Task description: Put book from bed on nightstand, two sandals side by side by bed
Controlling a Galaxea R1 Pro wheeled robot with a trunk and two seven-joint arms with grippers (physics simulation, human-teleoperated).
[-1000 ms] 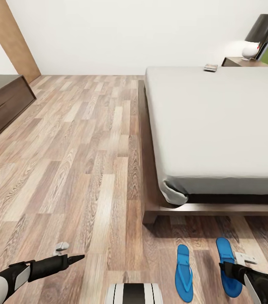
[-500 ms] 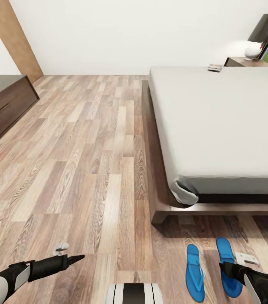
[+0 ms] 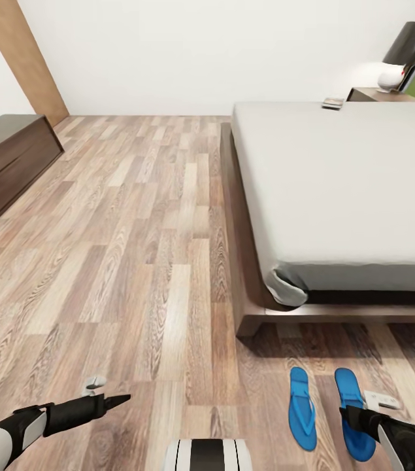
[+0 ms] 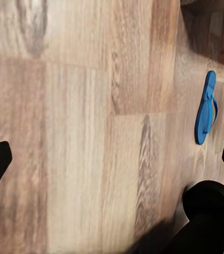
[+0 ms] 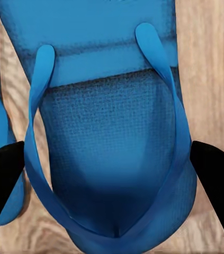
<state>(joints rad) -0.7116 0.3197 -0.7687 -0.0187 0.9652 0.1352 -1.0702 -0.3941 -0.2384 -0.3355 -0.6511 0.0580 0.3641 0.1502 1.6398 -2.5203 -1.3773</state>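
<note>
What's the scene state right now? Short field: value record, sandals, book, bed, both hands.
sandals: two blue sandals, left one on the wood floor, right one in the right hand, side by side off the bed's foot end
book: small item at the far end of the mattress, not on the nightstand
bed: off-white mattress, dark frame
left hand: over bare floor, open, empty
right hand: holding the right-side sandal
bench: along left wall

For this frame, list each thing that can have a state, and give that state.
Left sandal: flat on the floor, straps up, by the bed's foot.
Right sandal: beside it, apart, held in the right gripper.
Book: lying on the bed, at its far edge.
Right gripper: holding the right sandal.
Left gripper: open, empty, above bare floor.
</note>
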